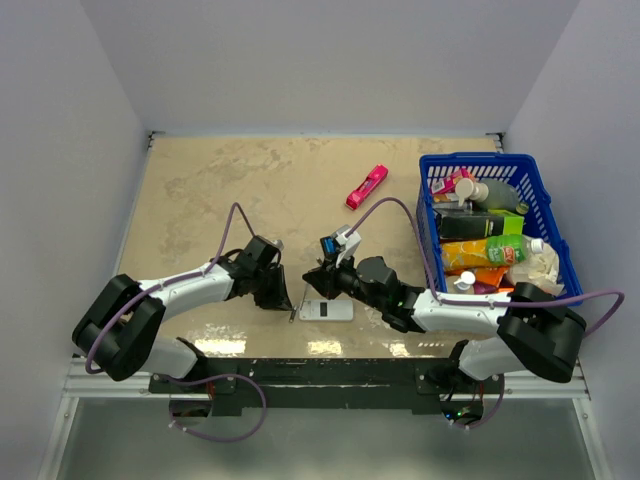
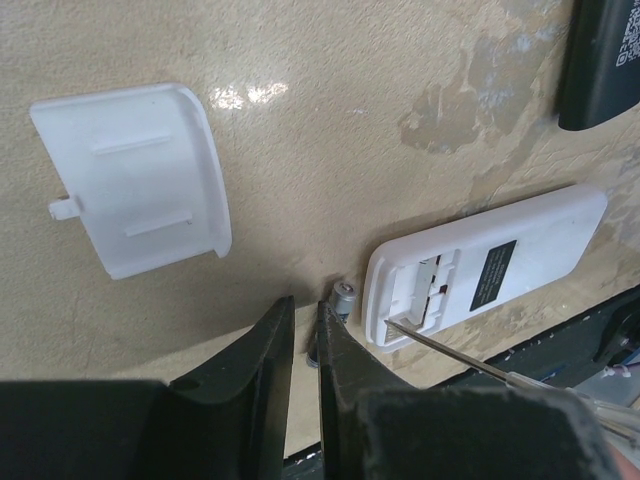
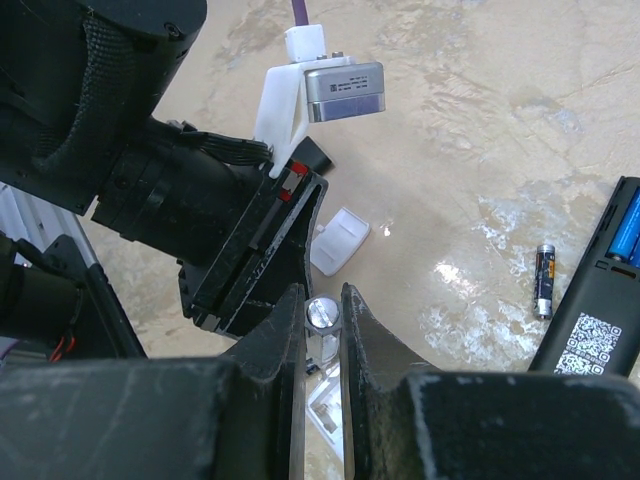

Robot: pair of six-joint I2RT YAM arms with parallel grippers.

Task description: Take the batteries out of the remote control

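— Top view first. Anything hard to see?
— Could not make out the fingers of the left gripper (image 1: 282, 298) or the right gripper (image 1: 314, 280). Too small and dark up there. Could just pick out a small grey battery by the end of the white remote.

— And the arms?
— Lay low over the table (image 1: 230, 190), both bent in toward the middle. Ended tip near tip, right by the white remote (image 1: 326, 310). Saw a pink thing (image 1: 367, 186) farther back. Saw a blue basket (image 1: 480, 158) full of stuff on the right, well apart.

— Left wrist next?
— Showed two dark fingers almost together, with a thin gap and nothing clear inside. Spotted a small grey battery (image 2: 343, 294) on the table, just beside one finger and the end of the white remote. Saw the remote's slot open, with a thin shiny stick (image 2: 450, 348) poking at it. Could not tell what held the stick. Saw a white cover (image 2: 135, 180) lying apart, and a black remote (image 2: 600, 60) cut off at the corner.

— Right wrist?
— Had the left gripper blocking much of the view. Showed narrow fingers with the thin stick's shiny end in the gap. Could not tell if squeezed or only seen past them. Saw a dark battery (image 3: 543, 280) loose on the table beside the black remote. Saw blue batteries (image 3: 628, 225) inside that remote, cut off at the edge.
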